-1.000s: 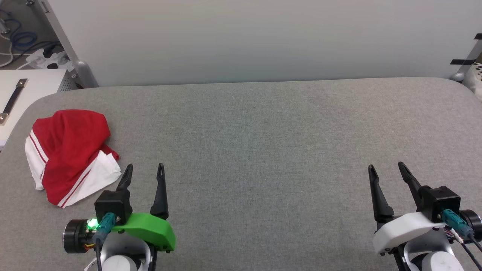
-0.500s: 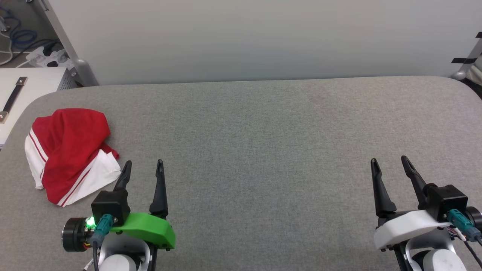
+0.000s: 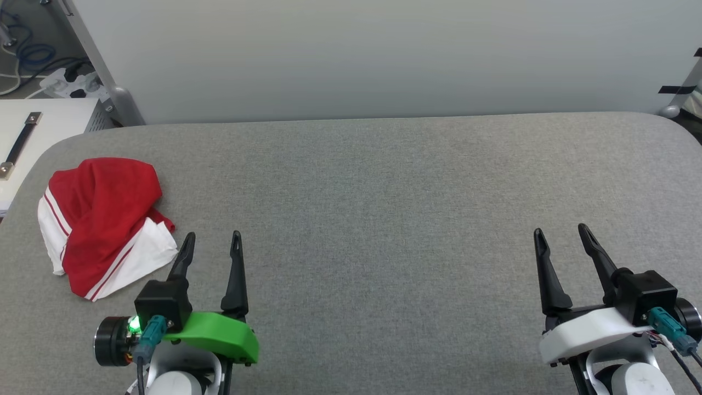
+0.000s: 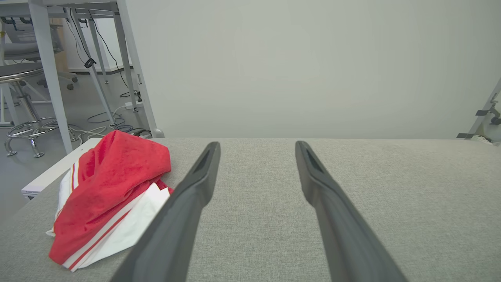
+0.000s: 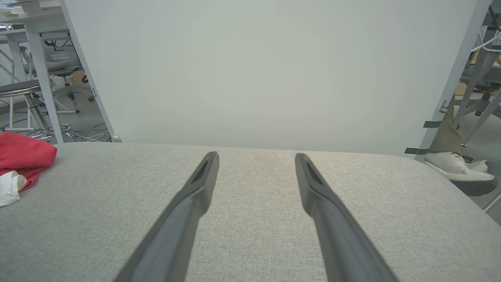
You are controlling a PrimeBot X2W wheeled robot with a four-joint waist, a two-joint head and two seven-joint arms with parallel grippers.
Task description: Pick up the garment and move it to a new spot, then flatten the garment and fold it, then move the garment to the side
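The garment (image 3: 101, 219) lies crumpled in a heap near the left end of the grey table (image 3: 384, 192), red cloth on top with white sleeves and red stripes at its edges; its print is hidden. In the left wrist view the garment (image 4: 109, 192) sits just left of my left finger. My left gripper (image 3: 213, 244) stands open and empty, a little right of and nearer than the heap, apart from it. My right gripper (image 3: 560, 236) is open and empty far to the right. The right wrist view catches the garment (image 5: 21, 156) at its left edge.
A pale panel (image 3: 384, 55) rises behind the table. A white cabinet top with a dark handle (image 3: 19, 144) sits past the table's left end, with cables on the floor (image 3: 33, 55). A person's shoe (image 5: 456, 172) is beyond the table's right end.
Both grippers shifted slightly; the right one edged forward and a bit left. The garment has not moved and both grippers stay open.
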